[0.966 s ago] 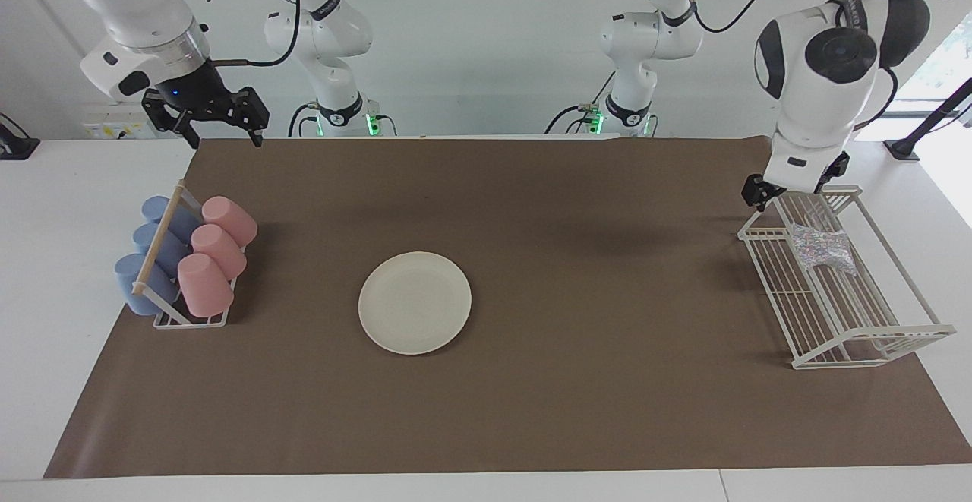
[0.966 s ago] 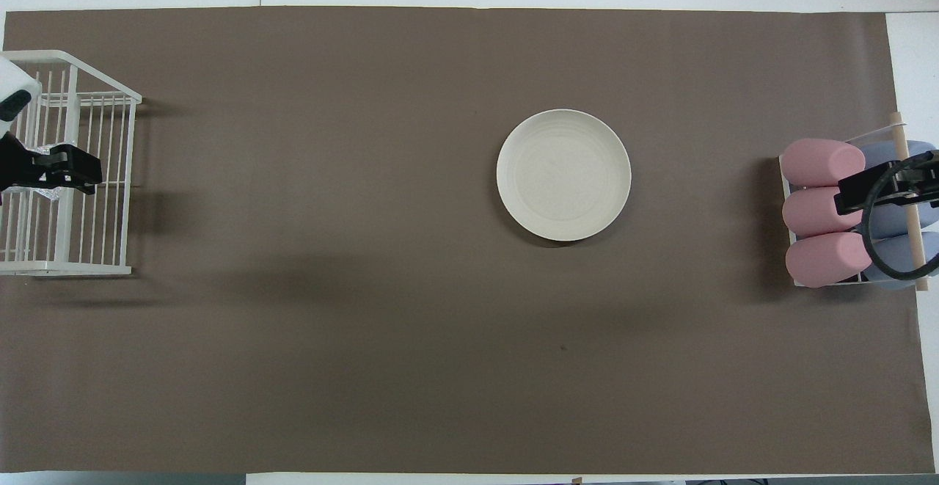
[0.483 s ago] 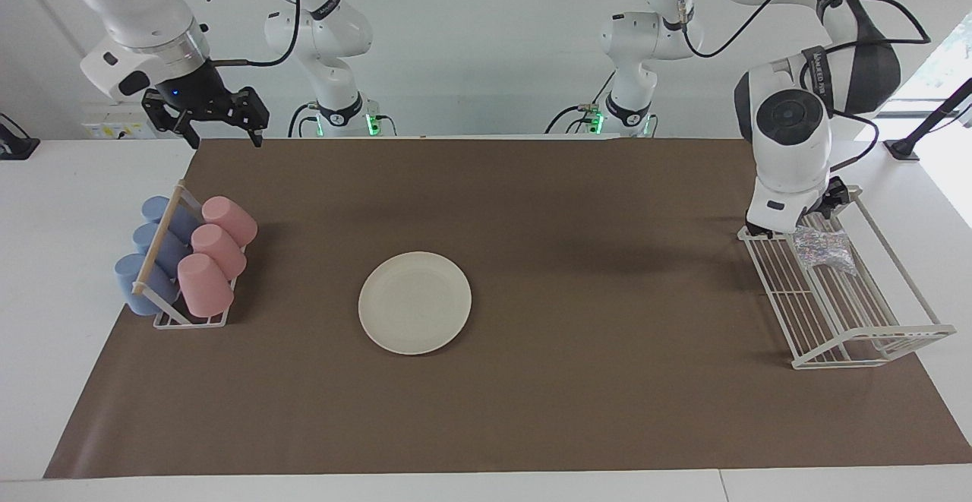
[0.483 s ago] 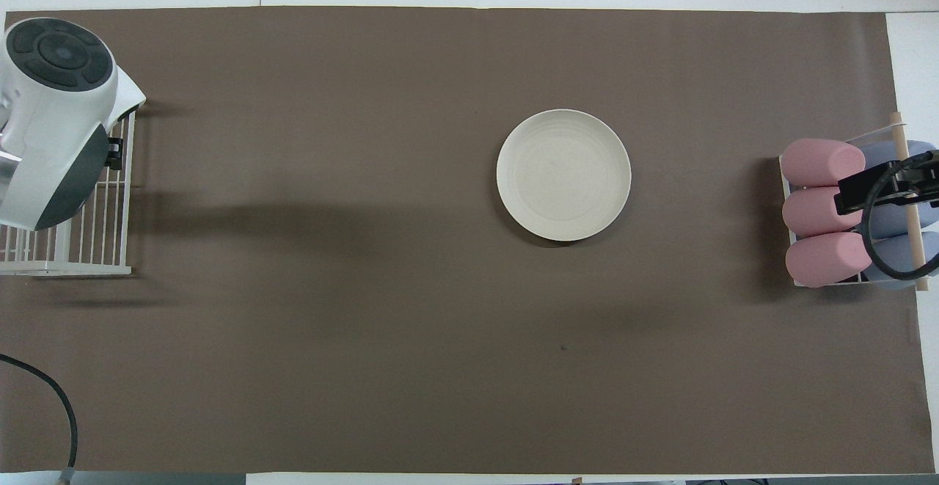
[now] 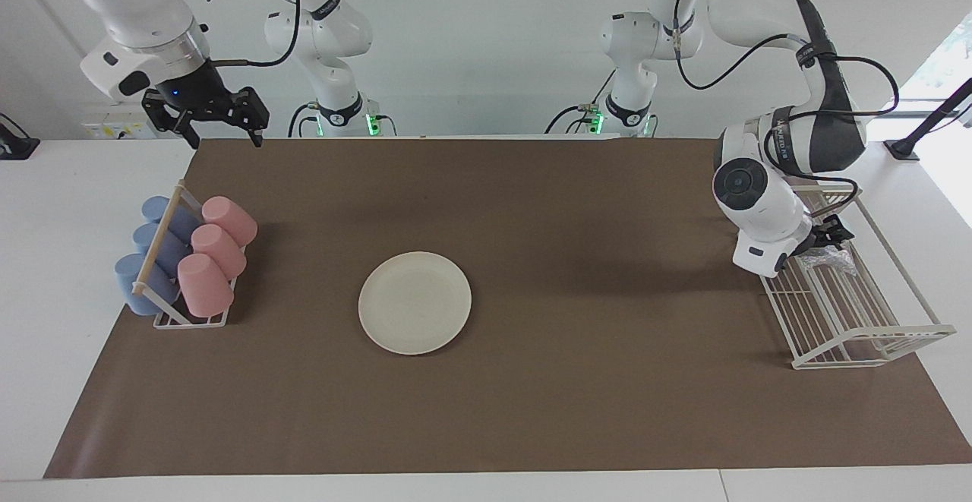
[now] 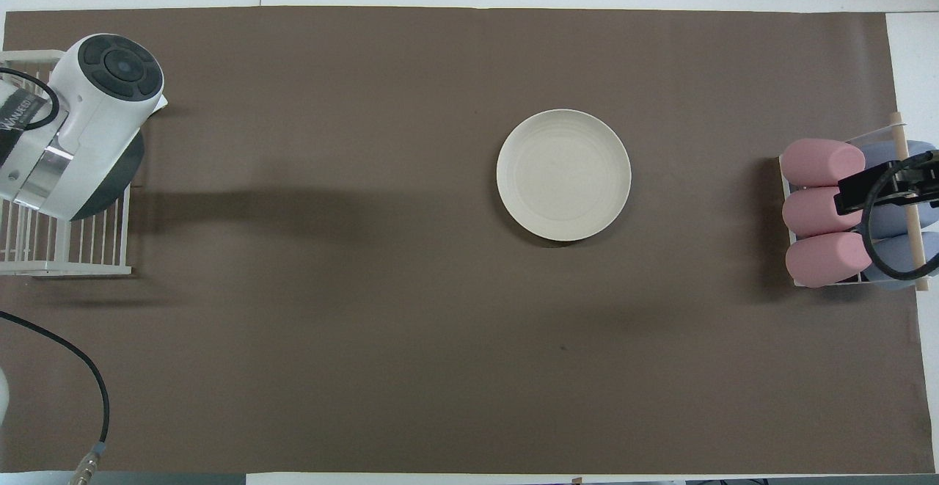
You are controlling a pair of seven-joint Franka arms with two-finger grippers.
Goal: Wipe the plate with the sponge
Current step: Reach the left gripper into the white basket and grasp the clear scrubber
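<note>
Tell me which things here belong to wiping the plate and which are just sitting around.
For the job:
- plate
- sponge, in the wire basket
- left claw, down at the sponge

Lying about:
- pink cups
- blue cups
- cup rack

My facing camera sits high across the bench (image 5: 30, 274), looking back at both arm bases, with the plate (image 5: 414, 302) mid-picture and the whole brown mat (image 5: 607, 380) in frame. My overhead camera hangs over the middle of the mat, looking straight down; the plate (image 6: 563, 174) sits a little above centre. Both share the mat, the plate and the two racks at its ends, half a turn apart.
</note>
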